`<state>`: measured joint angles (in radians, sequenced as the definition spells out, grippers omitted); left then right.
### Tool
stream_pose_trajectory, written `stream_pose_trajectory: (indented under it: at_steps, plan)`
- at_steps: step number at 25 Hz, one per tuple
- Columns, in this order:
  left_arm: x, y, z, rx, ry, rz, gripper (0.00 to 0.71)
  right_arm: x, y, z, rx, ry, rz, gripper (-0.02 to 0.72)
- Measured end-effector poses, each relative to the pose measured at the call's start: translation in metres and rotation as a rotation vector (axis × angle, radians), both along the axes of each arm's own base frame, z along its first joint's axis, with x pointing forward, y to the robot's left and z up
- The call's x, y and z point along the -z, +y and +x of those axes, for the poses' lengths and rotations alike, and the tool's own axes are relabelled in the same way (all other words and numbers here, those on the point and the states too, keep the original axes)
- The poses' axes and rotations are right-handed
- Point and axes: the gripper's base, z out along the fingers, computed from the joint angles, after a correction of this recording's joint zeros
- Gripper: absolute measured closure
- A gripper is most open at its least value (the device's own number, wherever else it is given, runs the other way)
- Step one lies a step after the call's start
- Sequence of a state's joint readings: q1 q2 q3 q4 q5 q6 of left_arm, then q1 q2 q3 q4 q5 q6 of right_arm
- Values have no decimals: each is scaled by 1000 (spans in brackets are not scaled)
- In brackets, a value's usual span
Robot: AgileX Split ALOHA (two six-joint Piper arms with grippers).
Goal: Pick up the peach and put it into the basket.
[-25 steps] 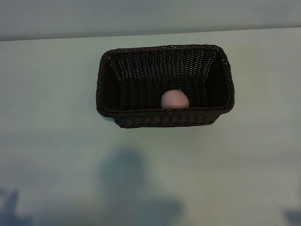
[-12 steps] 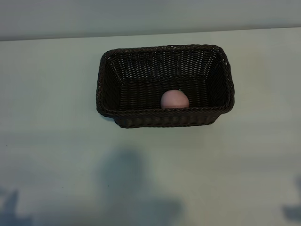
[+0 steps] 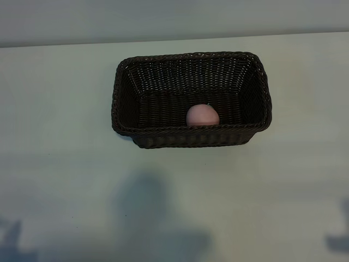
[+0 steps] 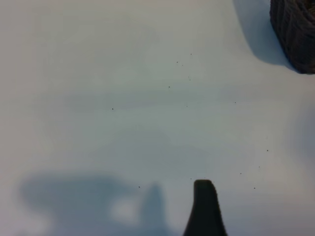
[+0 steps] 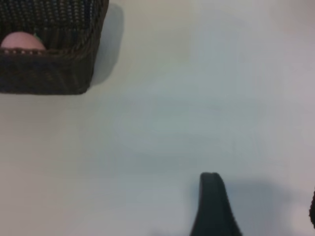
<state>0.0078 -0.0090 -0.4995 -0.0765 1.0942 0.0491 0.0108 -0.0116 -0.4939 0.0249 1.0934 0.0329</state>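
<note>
The pale pink peach (image 3: pixel 203 115) lies inside the dark brown wicker basket (image 3: pixel 191 56), against its near wall, a little right of the middle. In the right wrist view the peach (image 5: pixel 22 42) peeks over the basket's rim (image 5: pixel 49 53). My right gripper (image 5: pixel 262 201) hangs open above bare table, well clear of the basket, with nothing between its fingers. My left gripper (image 4: pixel 262 206) is open too and holds nothing; only one dark fingertip (image 4: pixel 204 196) shows, and a corner of the basket (image 4: pixel 295 29) sits far off. Neither gripper shows in the exterior view.
The pale table (image 3: pixel 65 164) stretches on all sides of the basket, and its far edge (image 3: pixel 174 39) meets a wall. Soft shadows of the arms fall on the near part of the table (image 3: pixel 152 218).
The peach and basket have not moved. The faint dark patch at the near right corner of the exterior view has shifted slightly.
</note>
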Motion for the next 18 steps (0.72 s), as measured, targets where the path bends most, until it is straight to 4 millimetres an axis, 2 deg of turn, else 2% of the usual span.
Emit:
stream_pose_trajectory:
  at_steps: [18]
  plan:
    - [0, 0, 0, -2, 0, -2, 171, 1, -1, 2, 13, -15, -4, 233]
